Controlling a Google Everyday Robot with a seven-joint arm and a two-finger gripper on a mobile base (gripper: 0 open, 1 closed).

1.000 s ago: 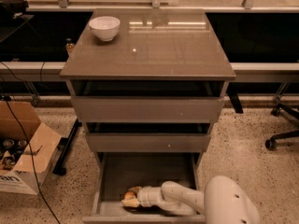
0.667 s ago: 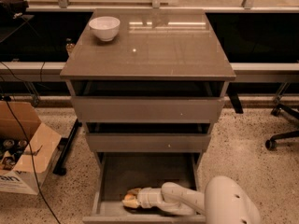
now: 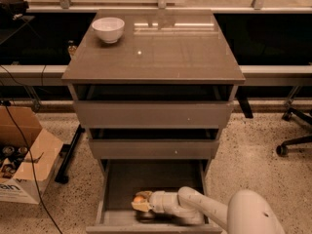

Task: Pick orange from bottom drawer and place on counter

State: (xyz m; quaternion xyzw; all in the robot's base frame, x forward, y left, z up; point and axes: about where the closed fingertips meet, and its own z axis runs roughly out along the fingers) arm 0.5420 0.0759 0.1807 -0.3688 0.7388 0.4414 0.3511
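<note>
**Pincer at the orange inside the open bottom drawer**

The bottom drawer (image 3: 117, 182) is standing pulled out, its dark floor showing. The orange (image 3: 140, 197) is held inside it, near the front and a bit left of centre, and nothing else is showing in this drawer. The white arm (image 3: 195, 209) is reaching in from the lower right. The pincer (image 3: 138, 202) is sitting right at the orange, touching it. It is clenched on the fruit. The orange is looking low, just above the drawer floor. It is being lifted.

The middle drawer (image 3: 153, 149) and top drawer (image 3: 153, 114) are sticking out slightly, with dark gaps above their fronts and contents not visible.

The tabletop (image 3: 170, 52) is carrying a white bowl (image 3: 108, 29) at its back left corner, and the inside of the bowl is partly showing.

On the floor to the left, an open cardboard box (image 3: 24, 177) is holding some small dark items, too unclear to name. A chair base (image 3: 295, 138) is showing at the right edge.
</note>
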